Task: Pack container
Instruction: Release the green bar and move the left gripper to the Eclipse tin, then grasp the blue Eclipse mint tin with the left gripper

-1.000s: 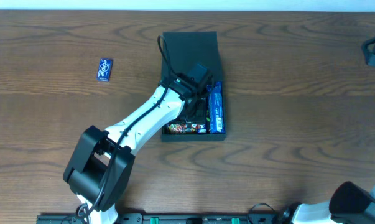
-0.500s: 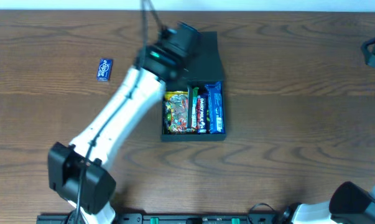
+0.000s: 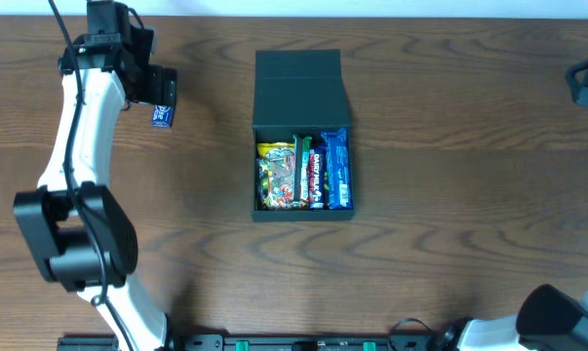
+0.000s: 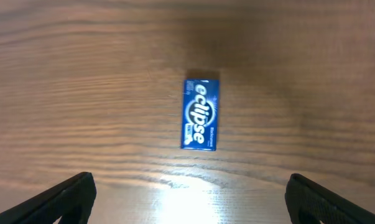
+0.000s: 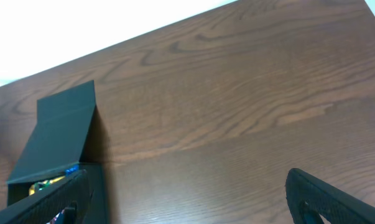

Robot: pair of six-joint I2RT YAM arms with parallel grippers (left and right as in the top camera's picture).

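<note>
Hovering over gum pack point(image 4: 201, 114), left claw point(image 4: 188, 196) wide open, empty; container point(image 3: 298, 83) well apart.

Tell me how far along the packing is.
Done: the container sits open with a snack bag and bars inside. In hand: the left pincer hovers open over the Eclipse gum pack, holding nothing. Left: grasp the pack, put it in, probably shut the lid.

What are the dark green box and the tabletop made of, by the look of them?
The container: probably matte cardboard, given its dull surface and folded flap lid. The table: dark wood or wood-look laminate; grain lines show, with a soft sheen.
</note>
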